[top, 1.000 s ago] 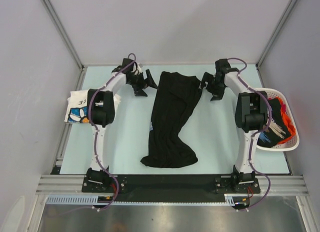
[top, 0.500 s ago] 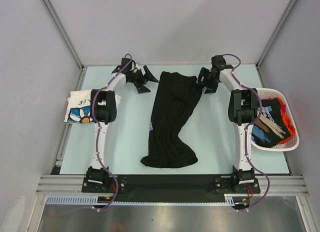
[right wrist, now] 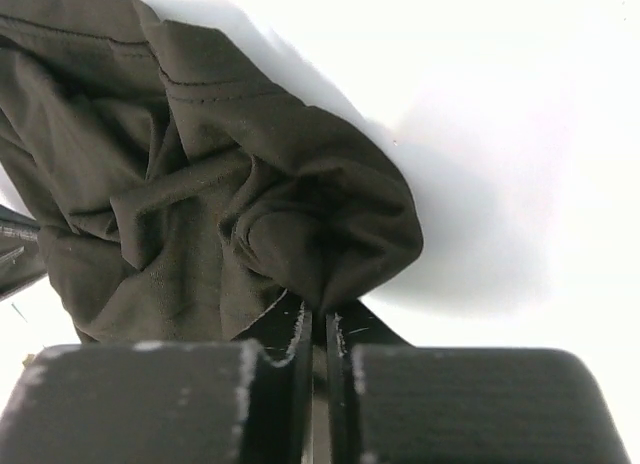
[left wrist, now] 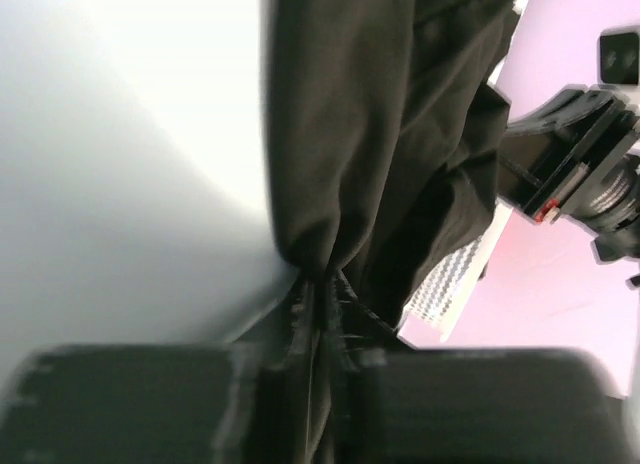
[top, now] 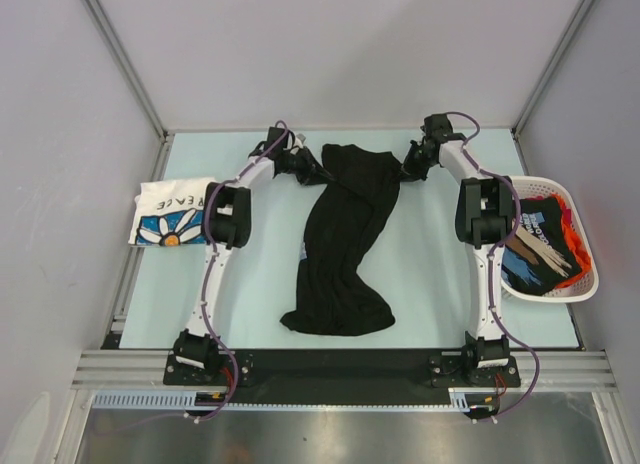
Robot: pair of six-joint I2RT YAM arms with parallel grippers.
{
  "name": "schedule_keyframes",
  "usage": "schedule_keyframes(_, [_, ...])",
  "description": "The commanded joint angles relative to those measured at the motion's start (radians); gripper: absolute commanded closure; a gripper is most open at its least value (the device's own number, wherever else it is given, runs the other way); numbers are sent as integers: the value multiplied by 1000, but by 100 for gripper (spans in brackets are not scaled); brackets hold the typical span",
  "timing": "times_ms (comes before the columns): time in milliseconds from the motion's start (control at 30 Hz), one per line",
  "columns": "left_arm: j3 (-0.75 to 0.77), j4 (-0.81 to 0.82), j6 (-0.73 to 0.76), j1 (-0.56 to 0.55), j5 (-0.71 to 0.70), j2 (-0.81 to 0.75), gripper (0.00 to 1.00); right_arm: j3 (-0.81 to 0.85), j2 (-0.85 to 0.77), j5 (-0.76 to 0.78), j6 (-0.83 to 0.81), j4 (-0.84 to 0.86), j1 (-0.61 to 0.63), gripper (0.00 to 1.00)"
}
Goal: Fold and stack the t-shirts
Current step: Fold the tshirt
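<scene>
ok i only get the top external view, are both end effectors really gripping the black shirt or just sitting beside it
Observer: The left wrist view shows the left end effector closed, with a thin fold of the black t-shirt pinched in it.
Operator: and the right one
Observer: In the right wrist view the right end effector is shut on a bunched corner of the same shirt.
Operator: anything else caught in there
Observer: No. Both wrist views show only black cloth in the grip, and the rest of the fabric bunches out ahead of it.
</scene>
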Motion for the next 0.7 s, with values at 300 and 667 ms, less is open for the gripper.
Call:
schedule_keyframes(300, [-127, 36, 68, 111, -198, -146, 100, 157, 90, 90, -63, 68, 1, 100])
schedule_keyframes(667, [-122, -21, 116, 127, -221, -146, 95, 346, 231, 84, 23, 237, 11, 76])
